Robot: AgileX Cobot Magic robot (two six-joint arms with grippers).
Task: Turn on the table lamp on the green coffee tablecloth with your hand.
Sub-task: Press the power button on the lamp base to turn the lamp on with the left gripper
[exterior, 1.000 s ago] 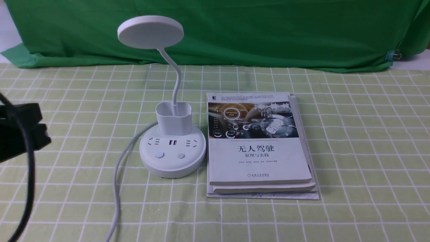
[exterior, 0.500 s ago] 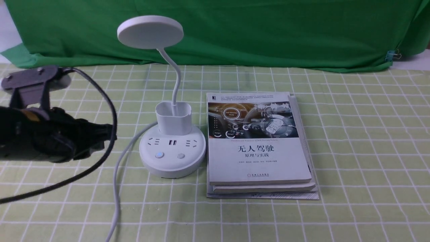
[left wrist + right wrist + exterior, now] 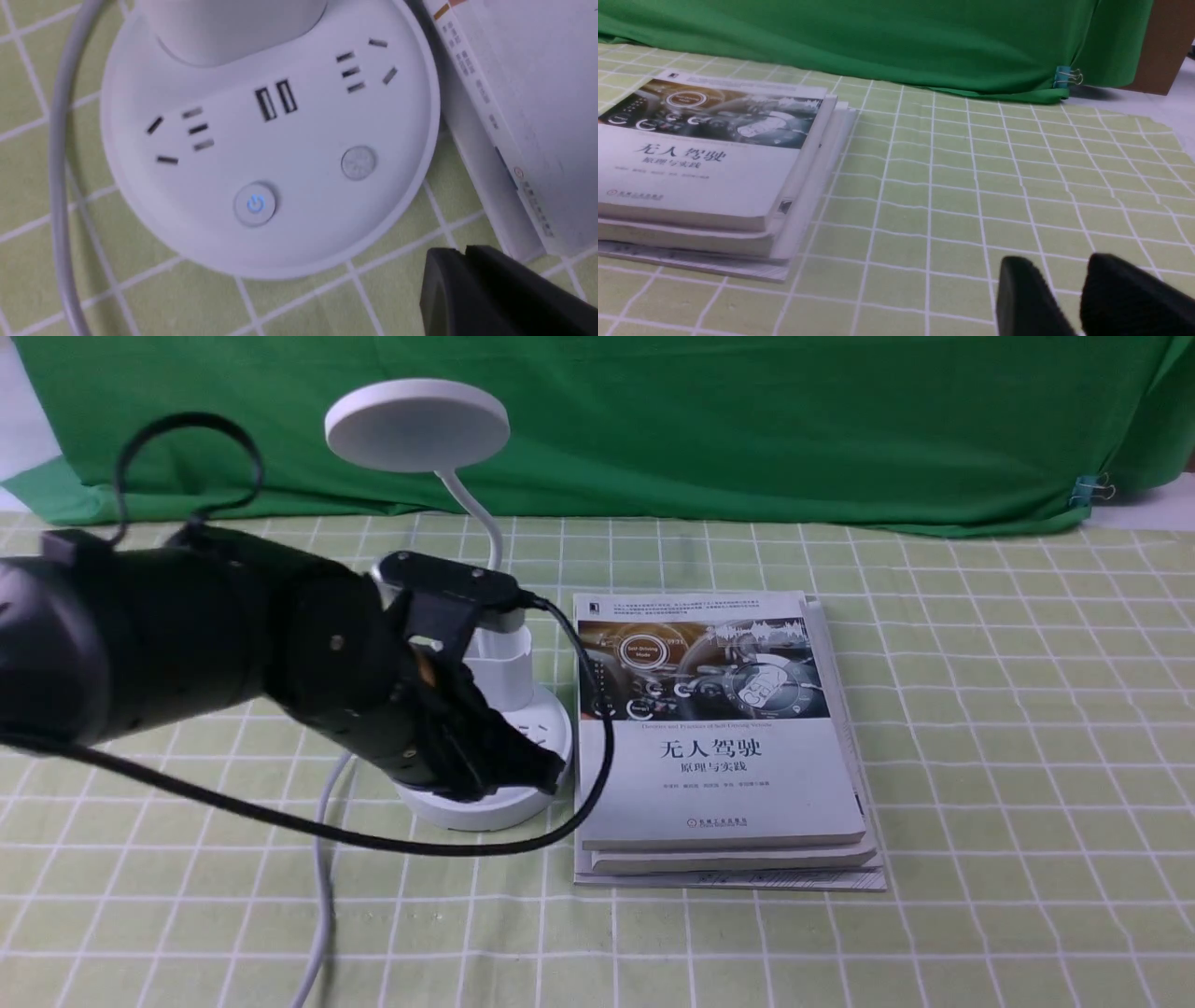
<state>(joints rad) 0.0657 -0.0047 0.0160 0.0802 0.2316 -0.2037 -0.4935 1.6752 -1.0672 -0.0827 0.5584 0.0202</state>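
The white table lamp stands on the light green gridded tablecloth (image 3: 980,709), with its disc head (image 3: 417,425) raised on a gooseneck. My black left arm reaches across its round base (image 3: 485,807) and hides the buttons in the front view. The left gripper (image 3: 551,770) is shut and empty just above the base's front right edge. In the left wrist view the base (image 3: 280,140) shows a blue-lit power button (image 3: 255,204) and a second button (image 3: 358,163); the shut gripper (image 3: 460,254) hovers beside the rim. My right gripper (image 3: 1059,261) is open and empty over the cloth.
A stack of books (image 3: 719,737) lies right against the lamp base, also in the right wrist view (image 3: 705,154). The lamp's white cord (image 3: 322,877) runs toward the front edge. A dark green backdrop (image 3: 747,420) with a clip (image 3: 1088,490) closes the back.
My left arm has swung in from the left edge, rightward over the lamp base, now covering its buttons in the front view. Lamp and books have not moved.
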